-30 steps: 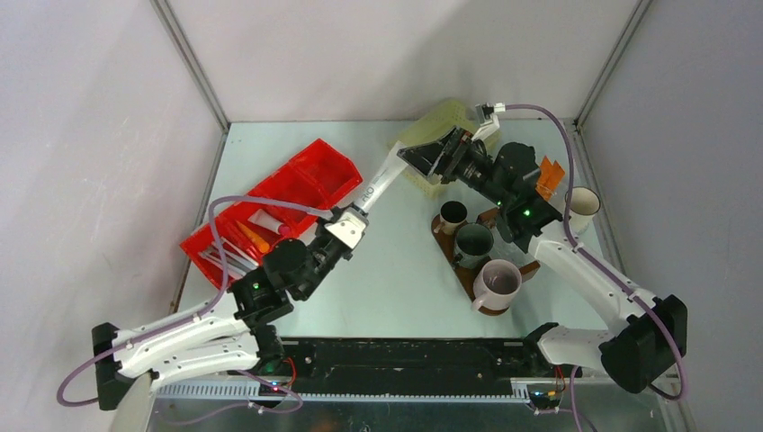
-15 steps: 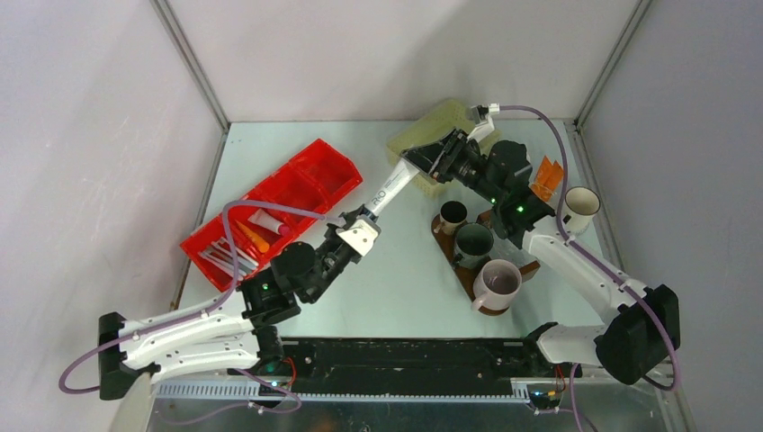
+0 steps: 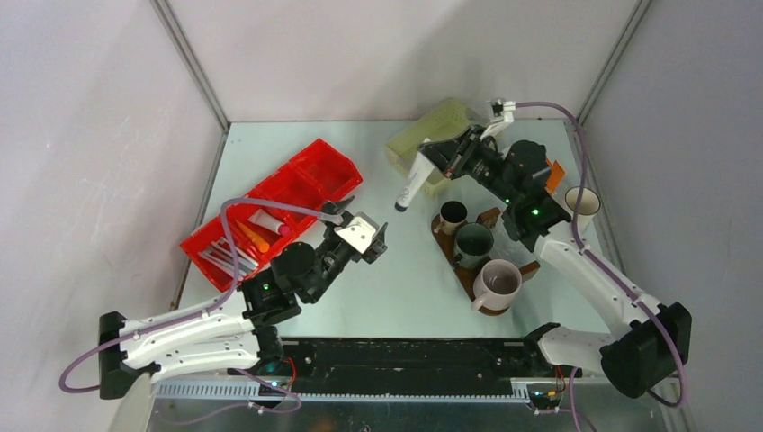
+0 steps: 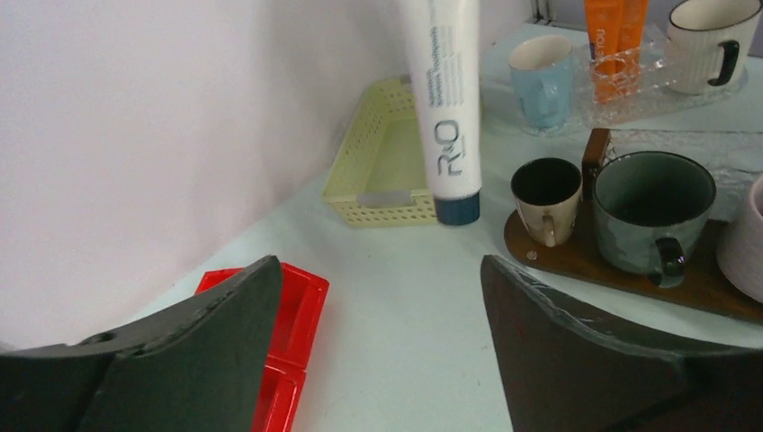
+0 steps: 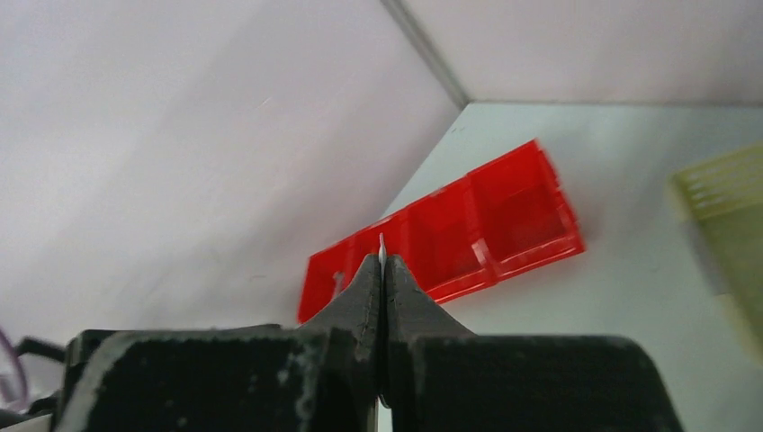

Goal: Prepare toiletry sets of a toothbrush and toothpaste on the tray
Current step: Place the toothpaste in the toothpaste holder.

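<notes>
A white toothpaste tube (image 3: 414, 184) with a dark blue cap hangs cap-down above the table, left of the tray. My right gripper (image 3: 439, 153) is shut on its flat crimped end, and only a thin white sliver (image 5: 381, 245) shows between the closed fingers (image 5: 364, 288). My left gripper (image 3: 367, 236) stands open and empty, nearer and lower, looking up at the tube (image 4: 445, 99). The dark brown tray (image 3: 531, 267) carries a small brown mug (image 3: 453, 216), a dark green mug (image 3: 474, 241) and a mauve-grey mug (image 3: 498, 283). White toothbrushes (image 3: 220, 256) lie in the red bin.
The red compartmented bin (image 3: 270, 211) sits at the left with tubes and brushes in it. A pale yellow mesh basket (image 3: 430, 135) stands at the back, under the right arm. Orange tubes (image 4: 612, 36), a blue mug (image 4: 540, 76) and a white mug (image 3: 580, 205) are at the back right.
My left gripper opened, let go of the white tube and stayed almost in place. My right gripper closed on the tube's flat end, and the tube now hangs from it.
</notes>
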You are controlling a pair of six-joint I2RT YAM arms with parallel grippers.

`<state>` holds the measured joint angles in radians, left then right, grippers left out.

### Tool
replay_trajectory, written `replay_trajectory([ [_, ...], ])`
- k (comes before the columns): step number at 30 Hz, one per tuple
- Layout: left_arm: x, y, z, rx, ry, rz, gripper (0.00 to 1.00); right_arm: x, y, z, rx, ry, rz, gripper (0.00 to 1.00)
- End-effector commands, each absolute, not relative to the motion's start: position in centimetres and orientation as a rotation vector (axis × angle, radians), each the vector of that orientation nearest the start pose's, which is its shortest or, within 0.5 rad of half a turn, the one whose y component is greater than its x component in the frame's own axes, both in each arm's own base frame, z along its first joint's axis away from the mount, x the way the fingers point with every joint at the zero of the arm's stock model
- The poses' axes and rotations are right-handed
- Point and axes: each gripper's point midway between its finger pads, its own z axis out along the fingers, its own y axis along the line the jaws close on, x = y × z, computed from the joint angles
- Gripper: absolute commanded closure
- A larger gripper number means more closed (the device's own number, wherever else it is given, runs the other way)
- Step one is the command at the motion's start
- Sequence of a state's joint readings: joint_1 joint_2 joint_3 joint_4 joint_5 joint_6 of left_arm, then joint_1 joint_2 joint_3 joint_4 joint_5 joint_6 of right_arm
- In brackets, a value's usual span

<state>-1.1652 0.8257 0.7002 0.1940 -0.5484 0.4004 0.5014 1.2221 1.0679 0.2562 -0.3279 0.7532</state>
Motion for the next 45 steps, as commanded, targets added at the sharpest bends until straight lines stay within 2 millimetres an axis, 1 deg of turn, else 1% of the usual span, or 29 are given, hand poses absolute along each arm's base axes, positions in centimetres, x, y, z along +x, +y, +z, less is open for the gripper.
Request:
replay_trajectory([
  [1,22.2,-22.8,32.8,0.588,1.357,-0.201,0.06,31.9,23.8,41.3,-0.179,1.419,1.049,1.00],
  [3,22.4,-22.2,32.5,0.564,1.380,-0.186,0.01,32.0,22.4,41.4,-0.218,1.380,0.953,1.00],
  [5,22.6,-21.3,32.3,0.530,1.405,-0.164,0.01,32.0,21.1,41.4,-0.249,1.356,0.861,1.00],
  [6,22.7,-21.0,32.0,0.527,1.419,-0.152,0.00,32.2,20.5,40.9,-0.252,1.363,0.823,1.00],
  [7,22.9,-20.4,32.1,0.497,1.432,-0.149,0.00,32.1,19.7,41.3,-0.275,1.338,0.761,1.00],
  [8,23.1,-19.9,31.8,0.491,1.449,-0.140,0.00,32.3,19.1,40.7,-0.281,1.347,0.722,1.00],
  [9,23.4,-19.1,31.9,0.446,1.462,-0.146,0.00,32.2,18.3,41.0,-0.298,1.323,0.659,1.00],
  [11,23.9,-17.8,31.7,0.383,1.497,-0.156,0.00,32.3,17.0,40.6,-0.322,1.312,0.561,1.00],
  [12,24.0,-17.3,31.2,0.359,1.525,-0.161,0.00,32.2,16.4,40.3,-0.326,1.311,0.526,1.00],
  [13,24.3,-16.2,31.3,0.322,1.534,-0.150,0.00,32.5,15.7,40.0,-0.337,1.310,0.458,1.00],
  [16,24.8,-13.8,30.7,0.232,1.583,-0.134,0.00,32.8,13.7,38.6,-0.340,1.318,0.329,1.00],
  [17,25.1,-12.7,30.4,0.207,1.606,-0.101,0.00,33.0,13.0,38.4,-0.352,1.313,0.284,1.00],
  [20,25.4,-10.1,29.9,0.103,1.646,-0.062,0.00,33.2,11.6,36.7,-0.374,1.321,0.188,1.00],
  [21,25.7,-8.7,29.4,0.066,1.668,-0.020,0.00,33.3,11.2,36.5,-0.371,1.316,0.169,1.00],
  [22,25.7,-8.0,29.3,0.031,1.676,-0.011,0.00,33.2,10.8,35.6,-0.377,1.324,0.146,1.00],
  [23,25.9,-6.6,28.8,-0.007,1.697,0.032,0.00,33.3,10.4,34.9,-0.372,1.328,0.131,1.00],
  [24,26.0,-5.4,28.7,-0.057,1.704,0.054,0.00,33.3,10.1,34.7,-0.366,1.324,0.119,1.00],
  [25,26.0,-4.9,28.2,-0.076,1.721,0.064,0.00,33.3,9.7,34.0,-0.359,1.328,0.109,1.00],
  [26,26.1,-3.8,28.1,-0.114,1.725,0.091,0.00,33.3,9.5,33.7,-0.352,1.328,0.108,1.00],
  [27,26.0,-3.4,27.8,-0.130,1.734,0.094,0.00,33.3,9.1,33.1,-0.342,1.331,0.102,1.00],
  [28,26.0,-2.4,27.6,-0.161,1.737,0.118,0.00,33.4,8.8,33.0,-0.329,1.327,0.102,1.00],
  [29,26.0,-2.1,27.5,-0.174,1.739,0.118,0.00,33.2,8.8,32.1,-0.331,1.336,0.111,1.00],
  [30,26.0,-1.3,27.3,-0.199,1.741,0.140,0.00,33.2,8.6,32.3,-0.316,1.323,0.119,1.00],
  [31,26.0,-1.0,27.3,-0.212,1.736,0.143,0.01,33.1,8.7,31.4,-0.319,1.331,0.130,1.00],
  [32,26.1,-0.3,27.0,-0.234,1.733,0.161,0.00,33.0,8.5,31.5,-0.306,1.318,0.139,1.00],
  [34,26.3,0.5,26.6,-0.264,1.726,0.184,0.00,32.9,8.3,30.1,-0.291,1.327,0.154,1.00],
  [38,26.7,1.6,25.1,-0.306,1.723,0.220,0.00,32.8,7.4,28.5,-0.242,1.326,0.157,1.00],
  [40,26.8,2.0,24.4,-0.326,1.722,0.238,0.00,32.7,7.0,28.0,-0.219,1.317,0.163,1.00],
  [45,26.9,2.6,23.8,-0.341,1.723,0.265,0.00,32.5,7.0,27.3,-0.214,1.299,0.181,1.00],
])
